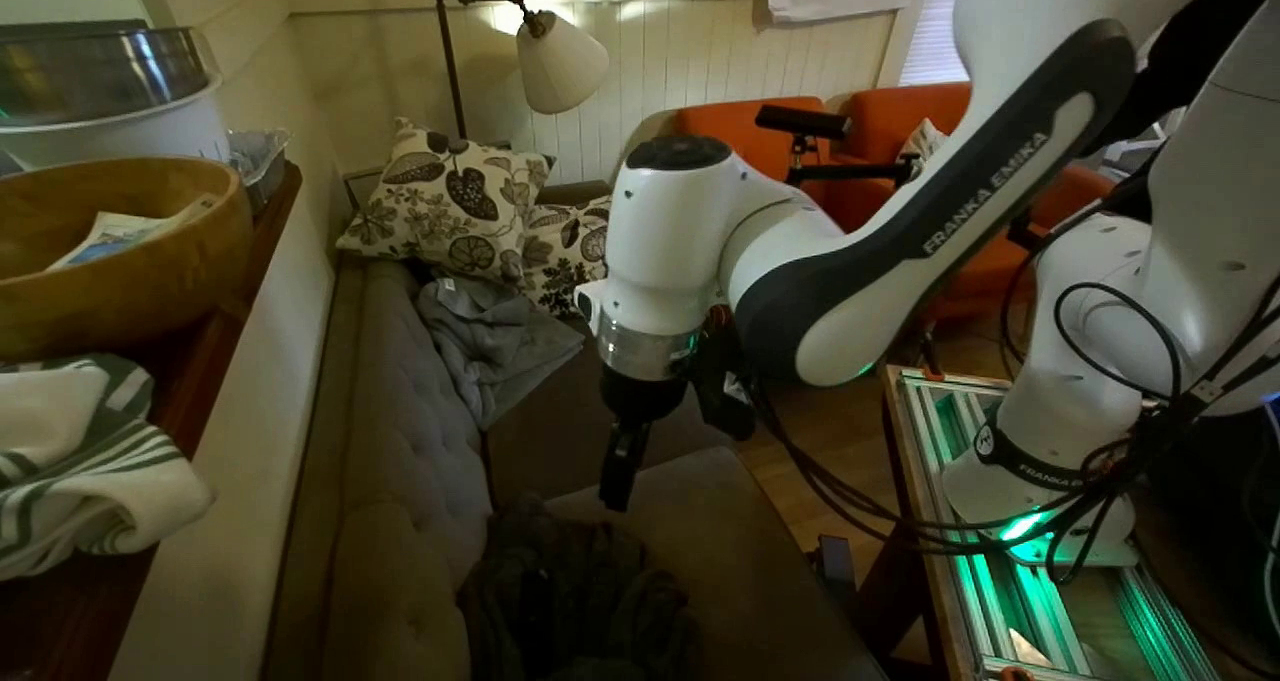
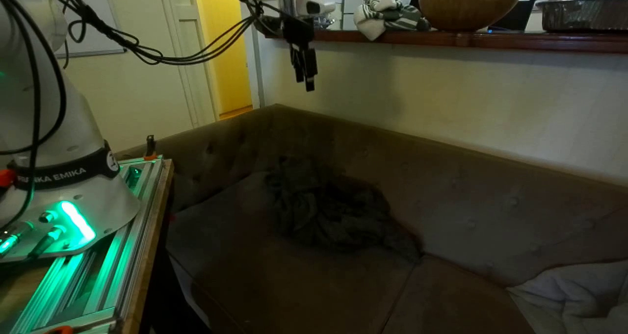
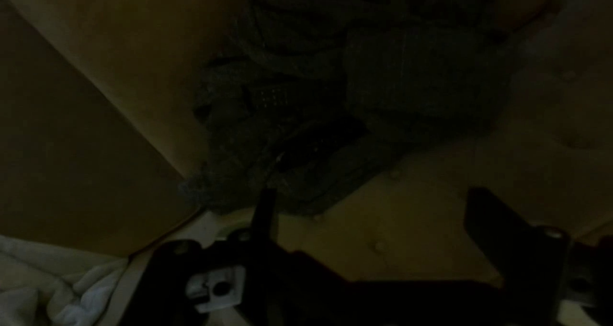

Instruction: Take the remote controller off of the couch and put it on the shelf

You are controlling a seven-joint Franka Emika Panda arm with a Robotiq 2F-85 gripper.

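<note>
Remote controller (image 3: 320, 143), seemingly the slim black bar with a few faint specks, lay slantwise near the centre of the dim wrist view, on a crumpled dark grey cloth (image 2: 333, 211). A dark oblong (image 3: 292, 94) with rows of small pale dots lay just above it and to its left in that picture, among the same folds; which of the two was the controller in question could not be told. The cloth sat heaped on the long grey-brown fabric couch (image 2: 314, 285), against its buttoned back, near the middle of an exterior view. At the bottom of the wrist view the black two-fingered gripper (image 3: 372, 194) had its fingers standing wide apart, with nothing held between them. In an exterior view it hung above the couch, pointing down from the white arm (image 1: 660, 241) with dark grey panels, which reached in from the upper right. The shelf (image 2: 515, 41), a long reddish-brown wooden ledge, ran across the upper right of an exterior view, atop a pale wall (image 2: 466, 93); on it rested a round light-brown wooden bowl (image 2: 471, 3) and, just beside that, a rumpled white cloth with green stripes (image 2: 392, 17). Cream cushions (image 1: 450, 201) printed with dark leaves leaned together, upper left in an exterior view.
</note>
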